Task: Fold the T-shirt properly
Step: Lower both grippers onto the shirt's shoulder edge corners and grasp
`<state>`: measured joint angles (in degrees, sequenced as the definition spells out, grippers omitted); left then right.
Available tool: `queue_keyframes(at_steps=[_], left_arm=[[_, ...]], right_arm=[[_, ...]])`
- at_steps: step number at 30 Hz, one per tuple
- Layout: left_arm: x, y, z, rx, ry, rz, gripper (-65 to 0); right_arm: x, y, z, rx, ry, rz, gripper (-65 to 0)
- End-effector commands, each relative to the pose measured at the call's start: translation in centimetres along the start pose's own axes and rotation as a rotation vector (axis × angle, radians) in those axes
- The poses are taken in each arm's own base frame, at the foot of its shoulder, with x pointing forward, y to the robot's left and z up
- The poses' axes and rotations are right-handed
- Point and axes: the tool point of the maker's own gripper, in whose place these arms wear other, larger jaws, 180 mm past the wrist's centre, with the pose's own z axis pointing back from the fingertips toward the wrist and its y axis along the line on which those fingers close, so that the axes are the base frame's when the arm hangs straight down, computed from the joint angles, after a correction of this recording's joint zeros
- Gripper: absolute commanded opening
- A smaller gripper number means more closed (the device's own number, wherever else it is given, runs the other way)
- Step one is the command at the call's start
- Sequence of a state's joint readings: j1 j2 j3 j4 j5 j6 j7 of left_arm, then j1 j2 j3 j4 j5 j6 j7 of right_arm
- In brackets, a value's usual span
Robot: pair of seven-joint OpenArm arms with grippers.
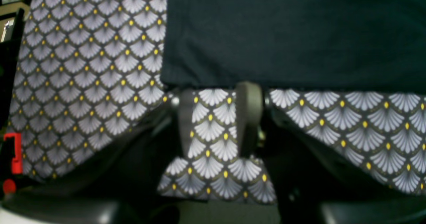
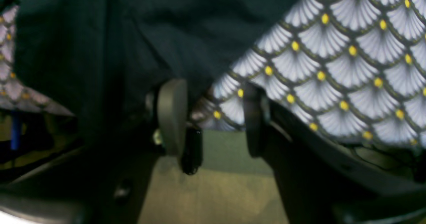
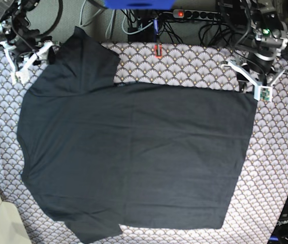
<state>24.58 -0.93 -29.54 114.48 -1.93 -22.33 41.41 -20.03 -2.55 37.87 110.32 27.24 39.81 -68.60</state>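
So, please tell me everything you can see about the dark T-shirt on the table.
The T-shirt is plain charcoal-black, of soft matte fabric, with no print. It lies spread flat on the scallop-patterned tablecloth, with only light creases. Its neck end is toward the base view's left and its hem toward the right. Both short sleeves are spread out. The left gripper sits at the far hem corner, and the right gripper is beside the far sleeve.
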Motion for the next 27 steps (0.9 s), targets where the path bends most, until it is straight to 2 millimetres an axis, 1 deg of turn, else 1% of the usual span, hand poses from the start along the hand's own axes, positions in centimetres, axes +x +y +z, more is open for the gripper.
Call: queue_keyframes(at_steps=[1, 4, 6, 9, 11, 14, 25, 27], left_arm=[[1.0, 0.2, 0.3, 0.003, -0.040, -0.004, -44.2], [1.1, 0.2, 0.3, 0.003, -0.041, -0.004, -44.2], [1.1, 0.2, 0.3, 0.004, -0.041, -0.006, -44.2], [1.1, 0.2, 0.3, 0.004, -0.041, -0.007, -44.2], [1.1, 0.2, 0.3, 0.004, -0.041, -0.007, -44.2], [1.1, 0.2, 0.3, 0.004, -0.041, -0.007, -44.2], [1.1, 0.2, 0.2, 0.006, -0.043, -0.002, -44.2], [1.1, 0.2, 0.2, 0.007, -0.043, -0.001, -44.2]], right_arm=[[0.9, 0.4, 0.3, 0.021, -0.038, 0.014, -35.3], [1.3, 1.1, 0.2, 0.059, -0.045, 0.026, -35.2], [0.9, 1.3, -0.2, 0.073, -0.033, 0.019, -35.2], [-0.4, 1.0, -1.4, 0.095, 0.003, -0.025, -35.2], [-1.1, 0.2, -1.8, 0.098, 0.029, -0.034, -35.2], [-1.1, 0.0, -2.4, 0.107, 0.029, -0.051, -35.2], [-1.6, 0.3, -2.6, 0.114, 0.041, -0.059, -35.2], [-1.6, 0.8, -2.8, 0.127, 0.043, -0.054, -35.3]])
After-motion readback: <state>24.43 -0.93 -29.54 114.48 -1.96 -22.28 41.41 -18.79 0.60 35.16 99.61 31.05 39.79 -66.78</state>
